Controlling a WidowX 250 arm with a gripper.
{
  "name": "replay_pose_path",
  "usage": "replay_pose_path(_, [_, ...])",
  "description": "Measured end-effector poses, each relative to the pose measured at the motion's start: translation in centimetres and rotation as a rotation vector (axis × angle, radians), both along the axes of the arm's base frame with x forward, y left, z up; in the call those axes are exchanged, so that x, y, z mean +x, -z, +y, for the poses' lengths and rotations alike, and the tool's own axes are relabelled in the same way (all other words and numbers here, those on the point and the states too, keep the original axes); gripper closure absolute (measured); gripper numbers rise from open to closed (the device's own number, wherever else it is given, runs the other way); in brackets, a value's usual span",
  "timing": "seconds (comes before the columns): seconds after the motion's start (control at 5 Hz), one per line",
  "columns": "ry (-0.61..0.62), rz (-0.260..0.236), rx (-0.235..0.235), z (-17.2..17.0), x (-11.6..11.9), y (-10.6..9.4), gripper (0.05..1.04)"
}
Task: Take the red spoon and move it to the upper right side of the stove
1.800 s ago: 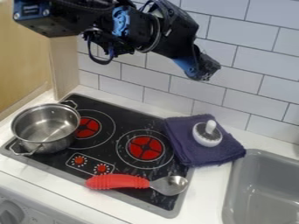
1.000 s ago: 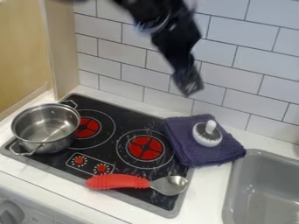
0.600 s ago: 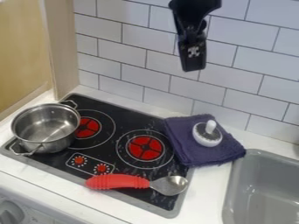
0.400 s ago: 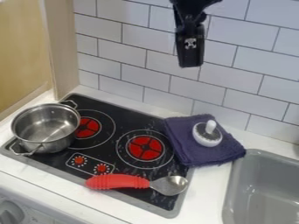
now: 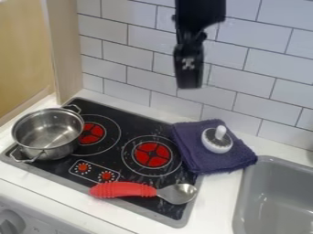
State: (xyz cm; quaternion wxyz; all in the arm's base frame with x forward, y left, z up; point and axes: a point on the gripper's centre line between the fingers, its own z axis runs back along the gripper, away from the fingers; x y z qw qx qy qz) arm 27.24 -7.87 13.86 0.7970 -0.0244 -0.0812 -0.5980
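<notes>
My black gripper (image 5: 189,82) hangs high at the upper middle, against the tiled wall, above the back edge of the stove and well clear of everything on it. The red spoon (image 5: 124,189) lies flat along the front edge of the black stove (image 5: 125,125). Its thick red handle points left beside the knobs, and its metal bowl points right, near the stove's front right corner.
A metal pot (image 5: 49,132) sits on the stove's left side. Overlapping the stove's right edge is a folded purple cloth (image 5: 232,160) with a white-knobbed lid (image 5: 217,140) on it. The grey sink (image 5: 275,196) lies at the lower right.
The arm has swung round, while the gripper has stayed near the upper middle. The gripper now points down and, over the latest frames, has come a little lower. Spoon, pot, cloth and lid stayed put.
</notes>
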Motion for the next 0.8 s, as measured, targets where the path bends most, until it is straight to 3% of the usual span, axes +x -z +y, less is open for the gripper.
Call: replay_pose_path(0.8, [0.025, 0.031, 0.132, 2.9, -4.3, 6.5, 0.085])
